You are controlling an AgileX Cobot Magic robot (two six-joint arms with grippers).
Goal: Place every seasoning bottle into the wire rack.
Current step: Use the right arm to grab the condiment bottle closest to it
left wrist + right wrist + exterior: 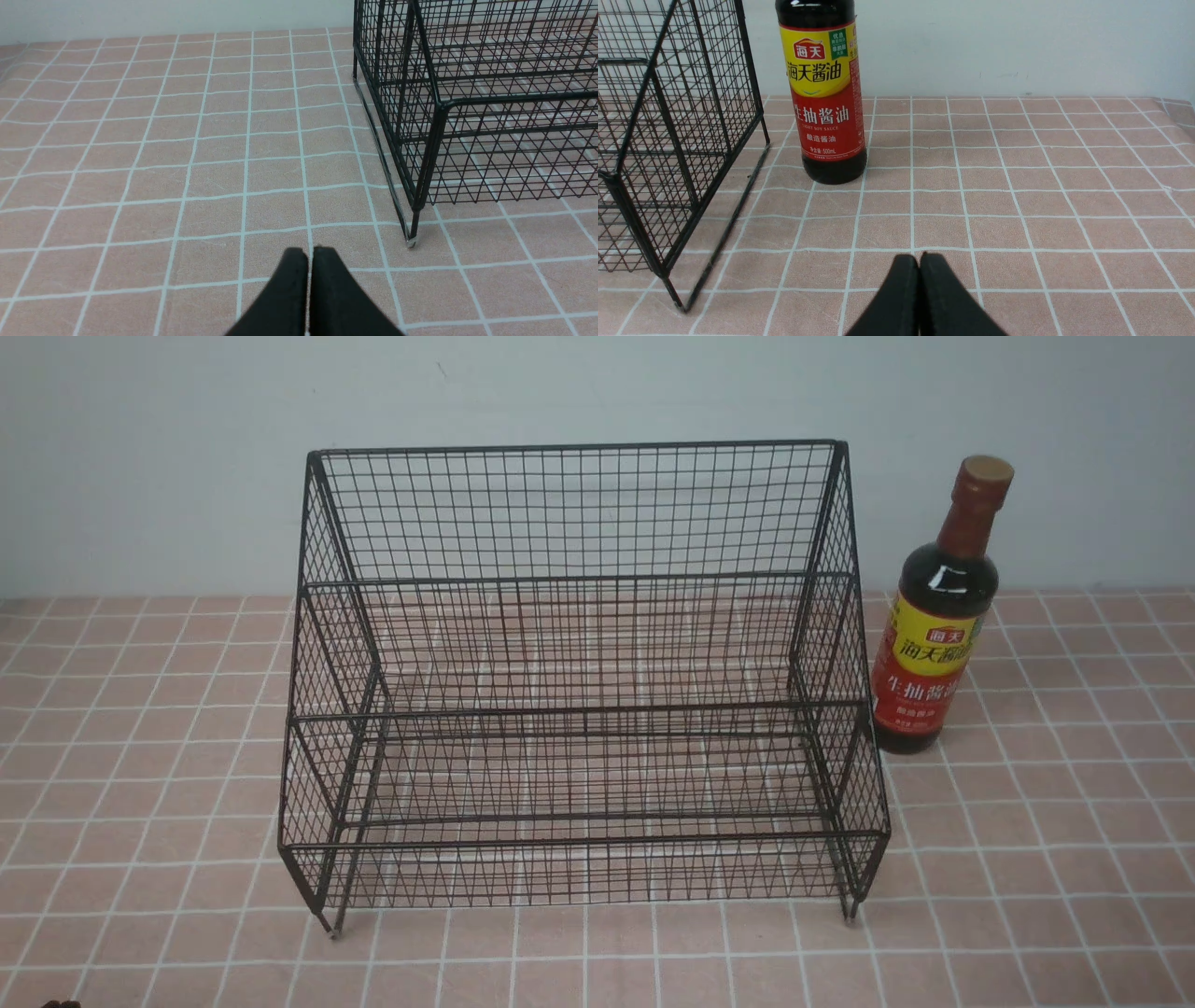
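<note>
At centre frame in the front view, the wire rack stood on a pink tiled tablecloth, with the seasoning bottle upright on the cloth at right of frame, just beside the rack's right side and outside it, before a pale wall. Seen from its wrist camera, the left gripper was closed, its two black fingers pressed together and gripping nothing, over the cloth near the rack's front corner leg. The right gripper was likewise closed and empty-handed, its fingertips together, facing the bottle's red-and-yellow label but well apart from it. Neither gripper touched bottle or rack.
</note>
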